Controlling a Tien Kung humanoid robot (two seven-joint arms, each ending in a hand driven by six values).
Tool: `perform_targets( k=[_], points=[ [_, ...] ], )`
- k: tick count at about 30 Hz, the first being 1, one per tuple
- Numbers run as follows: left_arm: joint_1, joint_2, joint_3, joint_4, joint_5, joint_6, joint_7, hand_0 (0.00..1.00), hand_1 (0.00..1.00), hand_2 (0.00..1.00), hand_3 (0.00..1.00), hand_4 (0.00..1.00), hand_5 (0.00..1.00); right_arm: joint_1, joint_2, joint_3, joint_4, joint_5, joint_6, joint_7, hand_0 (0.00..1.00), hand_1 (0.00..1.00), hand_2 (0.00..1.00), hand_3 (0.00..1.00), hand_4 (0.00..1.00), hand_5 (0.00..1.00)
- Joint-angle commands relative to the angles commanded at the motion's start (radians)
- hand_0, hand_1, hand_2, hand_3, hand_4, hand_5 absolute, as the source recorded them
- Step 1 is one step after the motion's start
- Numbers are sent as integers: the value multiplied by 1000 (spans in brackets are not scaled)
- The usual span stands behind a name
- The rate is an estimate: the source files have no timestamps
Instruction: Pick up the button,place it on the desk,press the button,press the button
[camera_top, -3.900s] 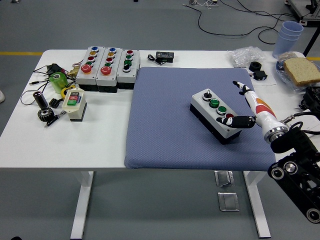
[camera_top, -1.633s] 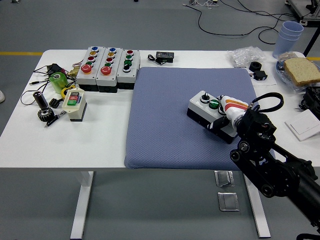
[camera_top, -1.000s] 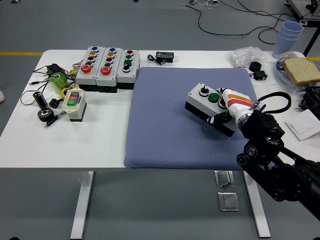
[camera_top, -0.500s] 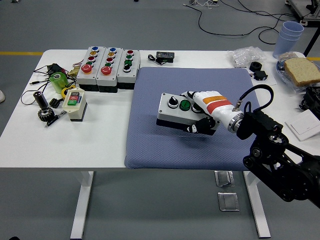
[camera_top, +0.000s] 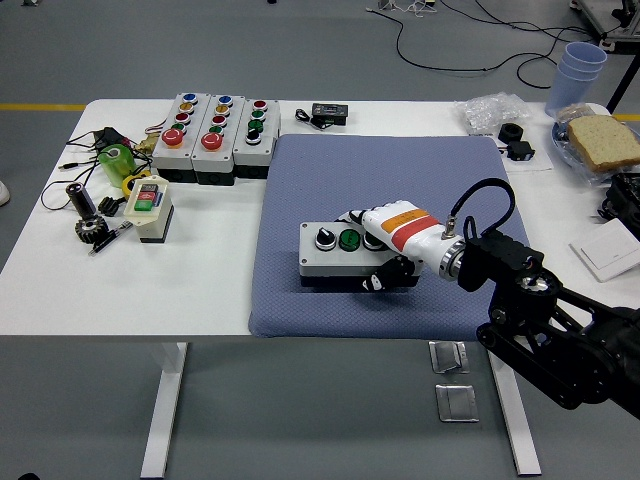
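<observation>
Head view shows the right hand (camera_top: 385, 245) with fingers clamped around the button box (camera_top: 340, 250), low over the blue mat (camera_top: 300, 180). Best to lower it flat, let it settle, then release gently before pressing.

Four multi-button control boxes are in view: three side by side at the far left (camera_top: 220, 135) and one on the blue mat (camera_top: 335, 260). One small two-button box (camera_top: 150, 205) sits left, and one stack of cups (camera_top: 578, 70) stands far right.
</observation>
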Motion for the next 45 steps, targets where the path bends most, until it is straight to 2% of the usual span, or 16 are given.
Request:
perform_targets(
  k=[4,5,7,11,12,16,17,22,23,29,30,35,36,40,45],
  points=[
    [1,-1,0,0,-2,0,0,652,633,635,551,324,859,-8,7,9,-10,-8,2,-4,232,319,522,599,620,57],
    [1,-1,0,0,-3,0,0,651,633,635,552,324,859,-9,8,9,-11,-8,4,-7,238,334,542,616,677,12],
    [1,-1,0,0,-1,-1,0,651,633,635,552,324,859,-10,9,7,-16,-16,8,-17,238,334,542,616,677,12],
    [2,-2,0,0,0,-1,0,651,633,635,552,324,859,-15,11,6,-28,-35,-12,-26,238,334,542,616,677,12],
    [3,-2,0,0,0,-1,0,652,633,635,554,322,855,-15,11,6,-28,-36,-13,-27,371,418,666,783,763,2],
    [6,-3,0,0,4,-2,1,652,633,635,554,322,855,-22,11,9,-33,-48,-20,-38,371,418,666,783,763,2],
    [7,-3,0,0,5,-2,1,651,633,635,552,325,860,-24,12,10,-34,-51,-19,-42,426,446,735,857,792,2],
    [12,-4,0,0,10,-4,1,651,633,635,552,325,860,-32,13,14,-35,-55,-35,-41,426,446,735,857,792,2],
    [13,-5,0,0,11,-5,1,651,633,636,551,324,857,-32,12,14,-35,-56,-36,-41,580,580,822,906,814,2],
    [16,-6,-1,0,16,-6,1,651,633,636,551,324,857,-39,12,16,-34,-45,-35,-39,580,580,822,906,814,2],
    [16,-5,1,0,16,-6,1,651,633,635,551,326,859,-40,12,18,-34,-45,-37,-37,899,790,924,929,836,2],
    [17,-5,-1,0,20,-6,1,651,633,635,551,326,859,-45,9,17,-30,-23,-59,-20,899,790,924,929,836,2],
    [17,-5,-1,0,20,-6,1,651,633,636,551,326,861,-46,7,17,-28,-18,-69,-13,941,855,967,985,853,2],
    [17,-5,1,0,16,-5,0,651,633,636,551,326,861,-49,4,18,-22,-5,-92,5,941,855,967,985,853,2],
    [15,-5,2,0,12,-4,-1,651,633,635,553,327,861,-52,-3,22,-6,11,-93,8,971,885,995,998,869,2]
  ],
)
